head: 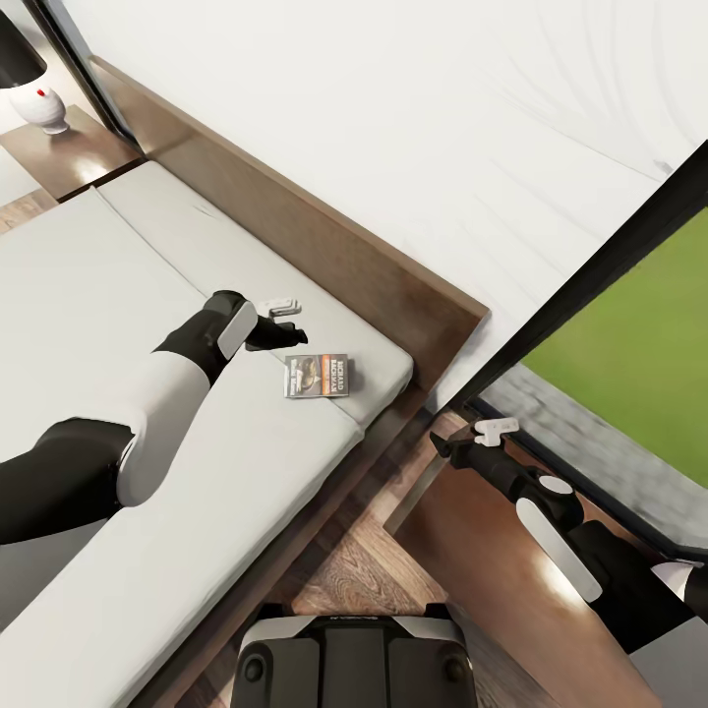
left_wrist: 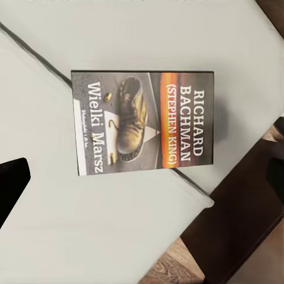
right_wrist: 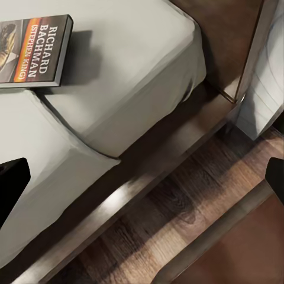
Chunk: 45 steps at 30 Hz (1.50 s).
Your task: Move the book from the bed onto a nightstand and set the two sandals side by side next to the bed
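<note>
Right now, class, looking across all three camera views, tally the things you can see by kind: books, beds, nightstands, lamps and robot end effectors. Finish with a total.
Thin dark paperback books with an orange band: 1
Low dark brown wooden beds with a pale grey mattress: 1
Glossy dark brown wooden nightstands: 2
White round-based lamps: 2
Robot end effectors, left and right: 2
Total: 8

Even, bright, soft render lighting. The book [left_wrist: 144, 122] casts a faint shadow on the mattress [left_wrist: 142, 35]. Glare streaks the floor [right_wrist: 177, 207] at lower centre. Head view edges show wide-angle stretch.
</note>
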{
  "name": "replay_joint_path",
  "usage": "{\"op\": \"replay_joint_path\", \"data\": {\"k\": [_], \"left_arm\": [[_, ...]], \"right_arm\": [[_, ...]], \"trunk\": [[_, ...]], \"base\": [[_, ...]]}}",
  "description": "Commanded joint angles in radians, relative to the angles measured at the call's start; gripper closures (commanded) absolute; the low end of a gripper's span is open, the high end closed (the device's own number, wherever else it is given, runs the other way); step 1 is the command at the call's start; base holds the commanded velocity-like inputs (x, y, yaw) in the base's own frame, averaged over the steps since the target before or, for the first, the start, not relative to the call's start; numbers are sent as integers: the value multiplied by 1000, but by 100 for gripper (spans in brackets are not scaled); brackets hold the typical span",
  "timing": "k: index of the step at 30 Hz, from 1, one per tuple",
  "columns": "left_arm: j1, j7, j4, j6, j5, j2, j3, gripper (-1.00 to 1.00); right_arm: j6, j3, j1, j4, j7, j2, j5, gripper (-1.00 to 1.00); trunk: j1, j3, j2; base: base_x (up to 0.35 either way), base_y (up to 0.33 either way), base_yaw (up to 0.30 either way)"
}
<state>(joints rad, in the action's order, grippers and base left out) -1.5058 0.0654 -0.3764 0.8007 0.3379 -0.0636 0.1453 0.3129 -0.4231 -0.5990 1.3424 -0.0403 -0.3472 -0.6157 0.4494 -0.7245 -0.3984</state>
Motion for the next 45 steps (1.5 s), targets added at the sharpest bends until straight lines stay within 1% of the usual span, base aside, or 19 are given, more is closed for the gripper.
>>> {"op": "replay_joint_path", "data": {"k": [1,29,32,33,34,37,39,40,41,43,45], "left_arm": [[-1,7,-1,3,10,1,8,-100],[-1,5,-7,1,8,1,8,-100],[-1,8,-5,-43,6,0,8,-100],[-1,12,-2,-79,6,-1,9,-100],[0,15,2,-113,5,-7,9,-100],[0,20,23,-160,5,-26,9,-100],[1,21,53,-193,3,-38,10,-100],[1,22,75,-251,3,-47,10,-100],[1,22,78,-263,3,-48,10,-100],[1,22,92,-308,3,-49,10,-100],[1,22,94,-314,3,-50,10,-100]], "right_arm": [[3,-2,-1,1,-4,-1,-7,-100],[3,-1,-1,1,-4,-1,-9,-100],[3,-2,-1,1,-5,-1,-8,-100],[3,-2,-1,1,-5,-1,-8,-100],[3,-2,-1,0,-5,-1,-8,-100],[3,-3,-1,-1,-6,-1,-8,-100],[4,-4,-1,-1,-6,-1,-7,-100],[4,-5,-1,-2,-7,0,-7,-100],[4,-5,-1,-2,-7,-1,-7,-100],[4,-5,-1,-2,-7,0,-7,-100],[4,-6,-1,-2,-7,0,-7,-100]], "trunk": [[1,-1,-2],[1,-1,-2],[1,-1,-2],[1,-1,-2],[1,-1,-2],[1,-1,-2],[1,-1,-2],[4,-4,-9],[8,-8,-16],[16,-14,-30],[24,-20,-44]], "base": [[0,0,0],[11,-10,0],[0,0,0],[0,0,0],[0,0,0],[0,0,0],[0,0,0],[0,0,0],[0,0,0],[0,0,0],[0,0,0]]}}
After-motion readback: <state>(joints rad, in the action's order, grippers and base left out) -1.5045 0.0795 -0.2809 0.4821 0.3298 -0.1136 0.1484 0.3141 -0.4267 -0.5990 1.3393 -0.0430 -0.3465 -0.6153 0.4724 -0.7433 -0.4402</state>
